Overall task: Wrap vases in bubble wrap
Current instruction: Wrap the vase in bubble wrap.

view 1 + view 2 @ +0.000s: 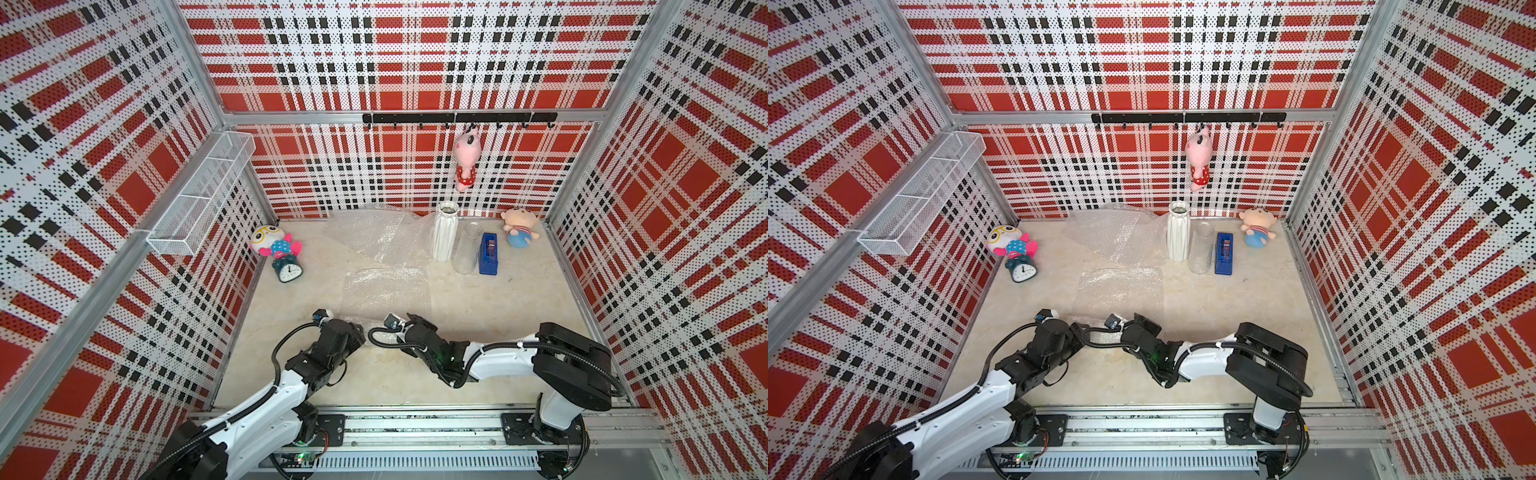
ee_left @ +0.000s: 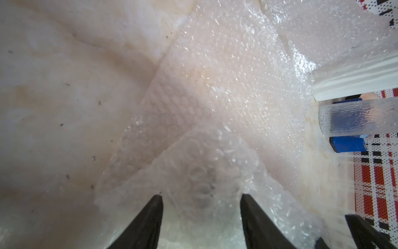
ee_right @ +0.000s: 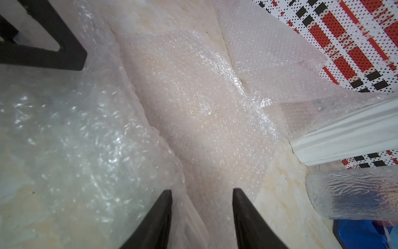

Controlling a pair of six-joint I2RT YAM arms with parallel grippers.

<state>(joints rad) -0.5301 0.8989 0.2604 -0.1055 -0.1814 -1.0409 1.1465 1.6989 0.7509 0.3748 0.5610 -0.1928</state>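
Our left gripper (image 2: 201, 197) straddles some bubble wrap, jaws half apart; we cannot tell if they clamp it. Our right gripper (image 3: 202, 191) hangs half open, empty, over the flat sheet (image 3: 193, 107). Behind, the white vase (image 1: 445, 232) and glass vase (image 1: 466, 249) stand bare, unwrapped.

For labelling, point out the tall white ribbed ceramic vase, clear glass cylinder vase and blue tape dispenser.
White ribbed vase (image 1: 445, 232): in a top view, body.
Glass cylinder vase (image 1: 467, 250): in a top view, wall.
Blue tape dispenser (image 1: 488, 255): in a top view, blue housing.
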